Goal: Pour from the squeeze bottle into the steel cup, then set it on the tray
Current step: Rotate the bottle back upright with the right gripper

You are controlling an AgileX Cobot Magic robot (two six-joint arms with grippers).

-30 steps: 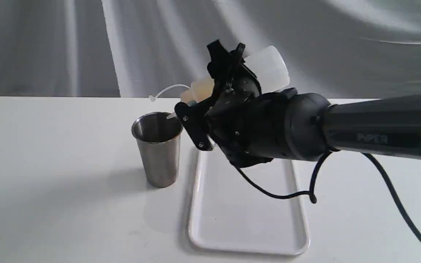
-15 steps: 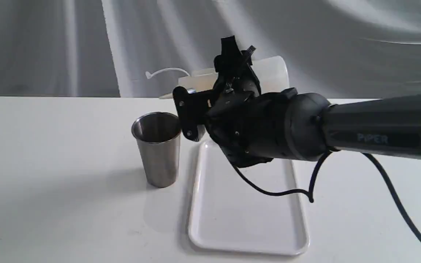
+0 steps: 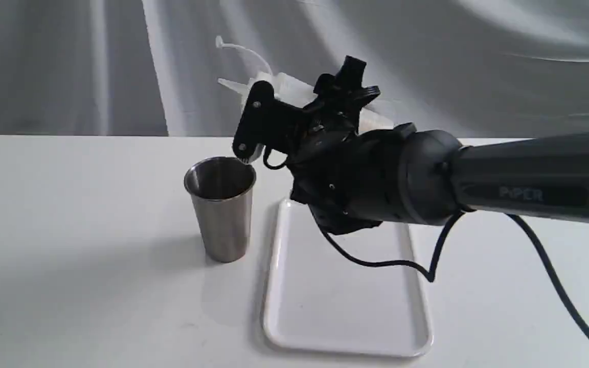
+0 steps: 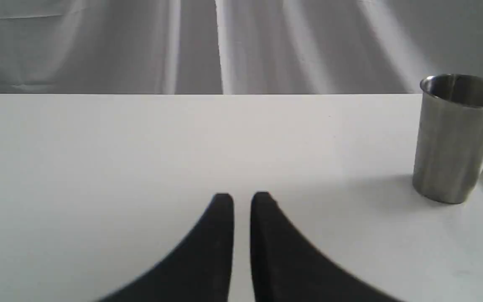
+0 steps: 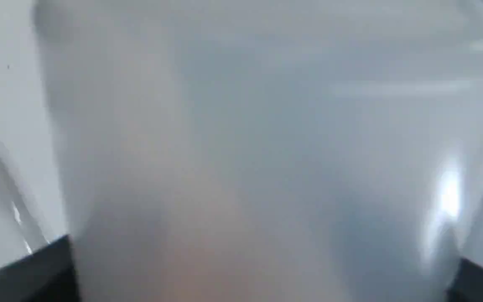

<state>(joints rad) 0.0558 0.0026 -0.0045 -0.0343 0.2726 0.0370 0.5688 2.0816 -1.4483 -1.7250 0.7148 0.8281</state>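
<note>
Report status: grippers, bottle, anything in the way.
Right gripper clamped on bottle, tilted, nozzle up, higher than the cup. Left gripper shut, empty, raised over table. Nothing on the tray.

Right tool [image 3: 302, 99] clamped aloft; left tool [image 4: 241, 200] seemingly closed.

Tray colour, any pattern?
Plain white tray, no pattern; clearest in the exterior view.

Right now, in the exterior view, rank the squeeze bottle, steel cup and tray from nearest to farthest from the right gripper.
1. squeeze bottle: held in the right gripper, highest up.
2. steel cup: just below and left of one gripper finger.
3. tray: lowest, flat under the arm, right of the cup.
</note>
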